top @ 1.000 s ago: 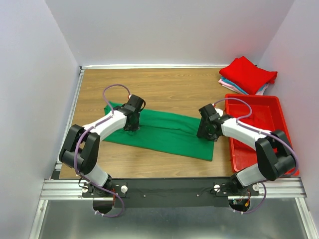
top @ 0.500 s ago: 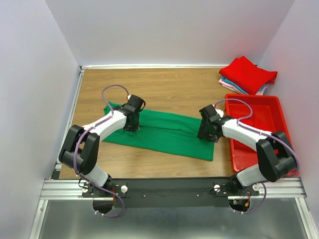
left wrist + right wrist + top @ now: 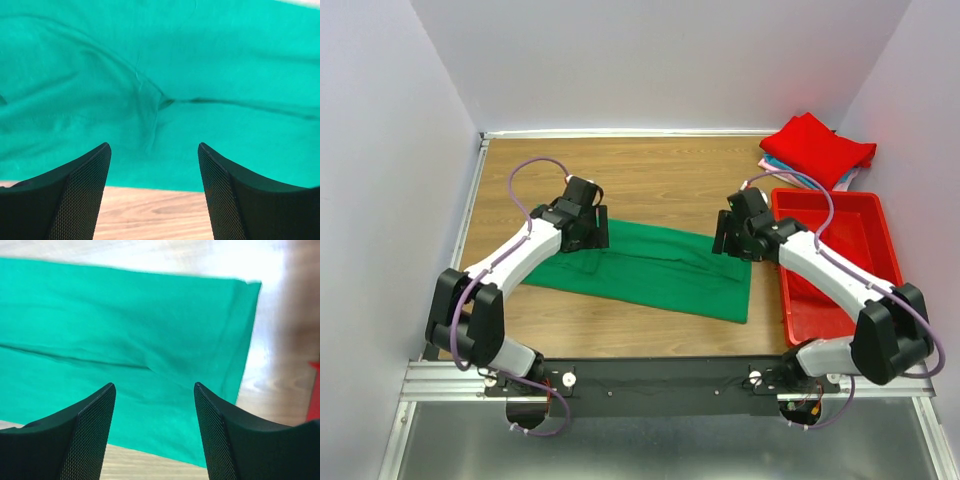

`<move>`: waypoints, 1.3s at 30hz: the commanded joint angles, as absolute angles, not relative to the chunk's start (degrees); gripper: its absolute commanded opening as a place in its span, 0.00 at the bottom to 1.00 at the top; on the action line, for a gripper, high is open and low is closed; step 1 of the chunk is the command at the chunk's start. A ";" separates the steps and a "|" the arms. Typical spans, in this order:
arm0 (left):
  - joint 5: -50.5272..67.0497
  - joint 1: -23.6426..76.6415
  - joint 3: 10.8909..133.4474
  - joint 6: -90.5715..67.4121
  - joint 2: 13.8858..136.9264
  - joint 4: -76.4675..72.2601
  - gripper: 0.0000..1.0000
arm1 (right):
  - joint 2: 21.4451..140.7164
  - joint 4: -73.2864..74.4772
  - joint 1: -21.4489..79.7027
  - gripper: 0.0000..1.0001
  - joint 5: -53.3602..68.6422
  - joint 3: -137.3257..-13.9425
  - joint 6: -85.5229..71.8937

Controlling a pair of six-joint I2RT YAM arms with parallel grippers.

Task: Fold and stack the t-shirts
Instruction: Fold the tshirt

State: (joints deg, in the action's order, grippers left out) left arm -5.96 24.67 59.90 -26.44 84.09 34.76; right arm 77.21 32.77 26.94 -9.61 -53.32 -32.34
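Observation:
A bright green t-shirt point(image 3: 655, 268) lies flat on the wooden table as a long folded band, running from left to lower right. My left gripper point(image 3: 590, 238) hovers over its left end, open, with nothing between the fingers. In the left wrist view the green cloth point(image 3: 210, 65) fills the frame above the gripper point(image 3: 153, 148). My right gripper point(image 3: 731, 240) hangs open over the band's right end. The right wrist view shows the shirt point(image 3: 125, 315) and its side edge beyond the gripper point(image 3: 153, 386). A stack of folded t-shirts point(image 3: 818, 148), red on top, sits at the back right.
A red plastic bin point(image 3: 865, 215) stands on the right side of the table, close beside my right arm, and its edge point(image 3: 315, 390) shows in the right wrist view. Walls enclose the table on three sides. Bare wood point(image 3: 660, 175) lies behind the green shirt.
My left gripper has opened and let go of the green shirt, and it has risen and shifted back. The right gripper has also lifted, moved back a little and opened wider.

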 commanded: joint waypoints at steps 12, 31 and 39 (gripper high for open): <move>1.32 14.59 56.25 -27.69 96.41 22.07 0.79 | 90.70 24.08 27.25 0.71 -10.81 -53.09 -29.44; 2.81 14.33 77.15 -21.27 118.29 23.54 0.77 | 88.86 24.34 27.77 0.71 3.41 -40.17 -38.66; -2.20 16.78 94.72 -15.47 127.43 29.79 0.76 | 86.84 27.33 31.72 0.71 5.54 -39.73 -42.10</move>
